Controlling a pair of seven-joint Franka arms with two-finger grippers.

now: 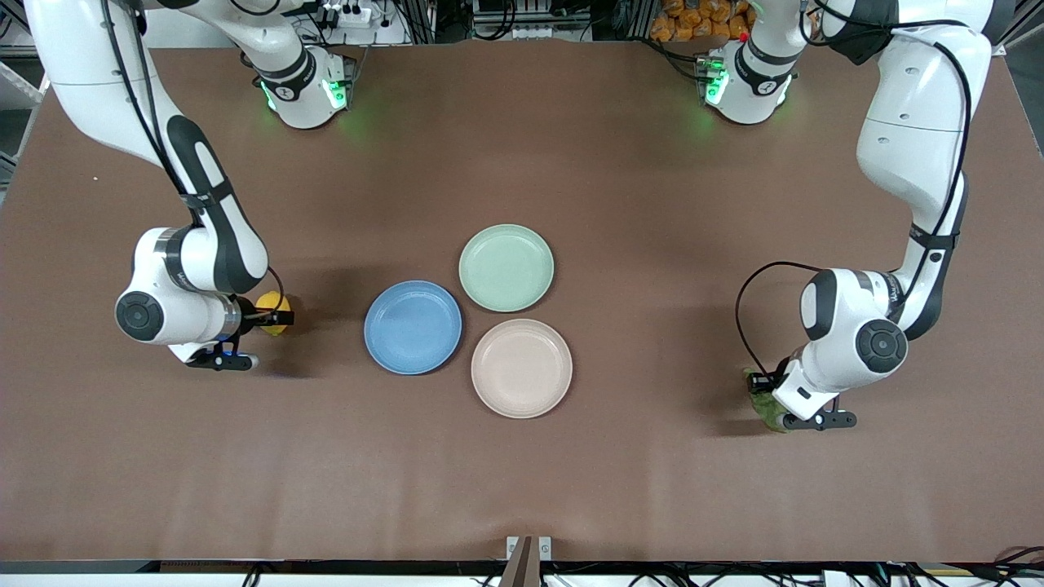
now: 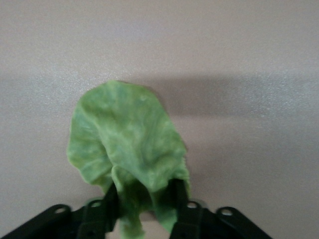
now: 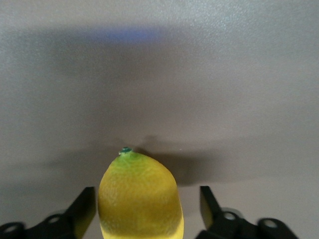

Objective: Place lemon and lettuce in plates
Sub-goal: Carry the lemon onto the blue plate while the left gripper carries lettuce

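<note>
The lemon [image 1: 272,304] lies on the table toward the right arm's end. In the right wrist view the lemon [image 3: 139,199] sits between the fingers of my right gripper [image 3: 147,206], which is open, with a gap showing on one side. My right gripper [image 1: 276,319] is low at the table. The lettuce [image 1: 767,408] is toward the left arm's end; my left gripper [image 1: 763,390] is down on it. In the left wrist view the left gripper [image 2: 143,201] is closing on the lettuce [image 2: 124,139] near its stem. The blue plate [image 1: 413,327] and the cream plate [image 1: 521,368] stand empty mid-table.
A pale mint-green plate [image 1: 506,267], also empty, is close to both plates and is farther from the front camera than they are. The brown table [image 1: 636,204] lies bare between the plates and each arm.
</note>
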